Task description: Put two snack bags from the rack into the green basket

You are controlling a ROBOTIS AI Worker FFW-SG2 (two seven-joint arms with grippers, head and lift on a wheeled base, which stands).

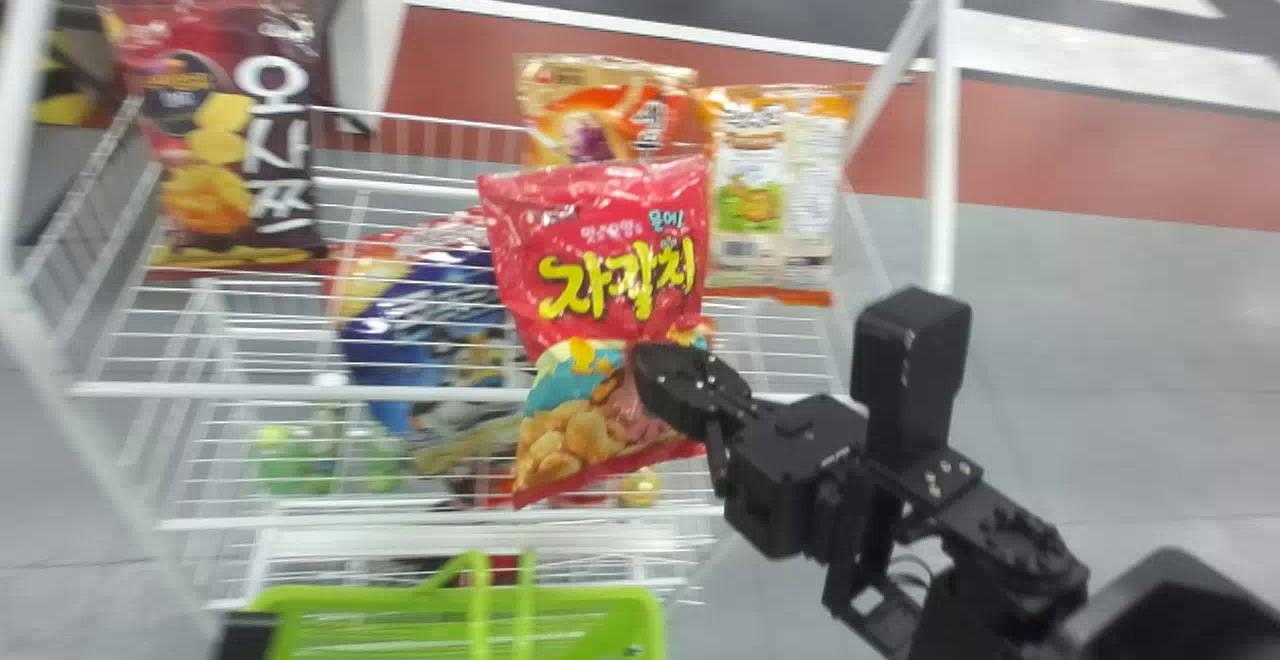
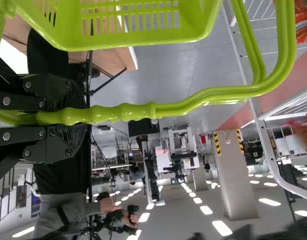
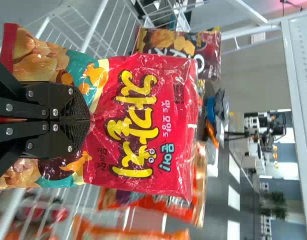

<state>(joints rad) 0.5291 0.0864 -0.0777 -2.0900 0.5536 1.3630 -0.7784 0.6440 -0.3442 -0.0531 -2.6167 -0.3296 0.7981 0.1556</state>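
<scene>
Red snack bag [image 1: 610,230] gripped between closed jaws of right gripper [image 3: 82,119], held upright in front of rack [image 1: 400,392], above and beyond green basket [image 1: 580,597]. Handle [image 2: 183,106] of basket clamped in closed jaws of left gripper [image 2: 76,117]. Pick done for this bag; its placing still to be done. Whether other bag is already in basket cannot be told; if none, second pick also left.

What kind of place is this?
Likely a mock shop set up in a robotics lab: snack bags on a white wire rack, a green shopping basket, and a person beside tripod-like equipment, with lab-style rigs behind.
</scene>
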